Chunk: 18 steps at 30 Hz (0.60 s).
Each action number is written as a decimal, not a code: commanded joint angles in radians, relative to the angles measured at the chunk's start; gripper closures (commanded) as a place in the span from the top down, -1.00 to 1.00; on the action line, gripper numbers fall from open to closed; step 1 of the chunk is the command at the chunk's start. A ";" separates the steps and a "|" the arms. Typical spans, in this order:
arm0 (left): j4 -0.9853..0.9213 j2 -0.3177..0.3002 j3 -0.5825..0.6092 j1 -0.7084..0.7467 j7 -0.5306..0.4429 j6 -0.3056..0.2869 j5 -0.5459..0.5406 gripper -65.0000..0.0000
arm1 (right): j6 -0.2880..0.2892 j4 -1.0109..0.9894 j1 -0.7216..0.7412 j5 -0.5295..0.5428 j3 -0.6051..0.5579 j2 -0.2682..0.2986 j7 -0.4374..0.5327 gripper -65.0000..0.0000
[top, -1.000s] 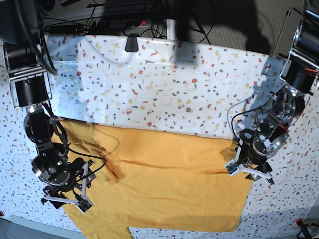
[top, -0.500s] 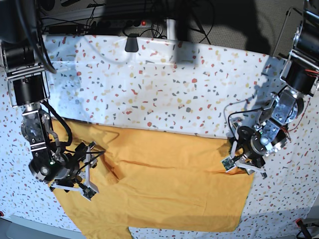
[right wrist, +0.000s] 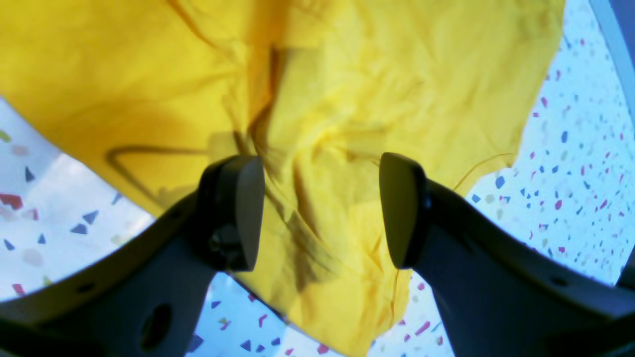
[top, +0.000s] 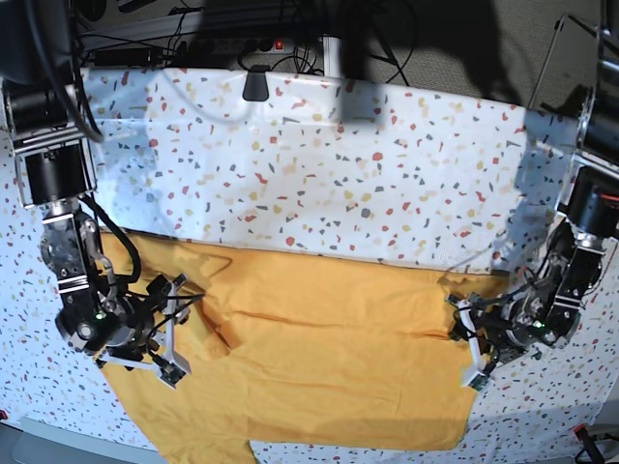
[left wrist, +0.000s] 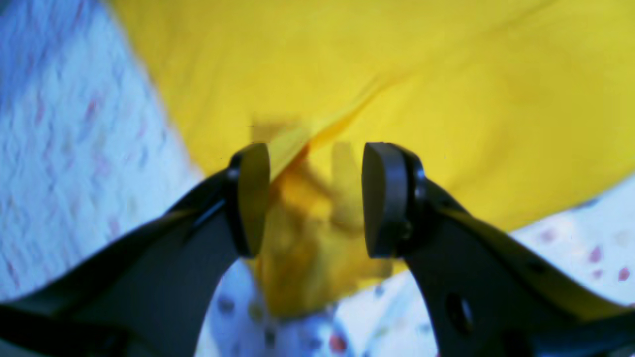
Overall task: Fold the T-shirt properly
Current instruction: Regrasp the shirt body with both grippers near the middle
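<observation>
— Looking for the T-shirt [top: 319,358]: where?
— Spread across the near half of the counter [top: 319,164], mustard yellow, mostly flat, with a few long creases through the middle. Bunched a little at the edge on the base view's left, and reaching down to the bottom of that view.

— And the left gripper [top: 471,350]?
— Low at the cloth's edge on the base view's right. From the left wrist camera: jaws parted wide, a gap between both pads [left wrist: 253,198], a puckered ridge of yellow fabric [left wrist: 317,213] lying between and below them. Nothing pinched; view blurred, so cannot tell whether the tips brush the cloth.

— Right gripper [top: 166,329]?
— Over the rumpled sleeve area on the base view's left. From the right wrist camera: jaws also standing apart, crumpled yellow folds [right wrist: 317,198] seen in the gap, neither pad [right wrist: 245,213] pressed against fabric. Holding nothing, as far as seen.

— Anything else on the counter?
— Only its white terrazzo-speckled cover, plus a small black object [top: 255,84] at the far edge; too small to tell what. Cables [top: 193,43] hanging in the dark strip behind. Speckled surface showing at both sides of the cloth in the wrist views.
</observation>
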 commanded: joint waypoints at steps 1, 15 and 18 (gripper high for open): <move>-0.008 0.007 -0.006 -0.047 -0.002 -0.004 -0.032 -0.10 | -0.016 0.017 0.035 0.013 0.007 0.013 0.013 0.06; -0.135 0.091 -0.006 -0.055 -0.230 0.211 0.282 -0.11 | -0.047 0.017 0.035 0.032 0.007 0.011 0.015 0.06; -0.216 0.123 -0.006 -0.055 -0.293 0.228 0.345 -0.11 | -0.059 0.017 0.035 0.032 0.007 0.011 0.016 0.06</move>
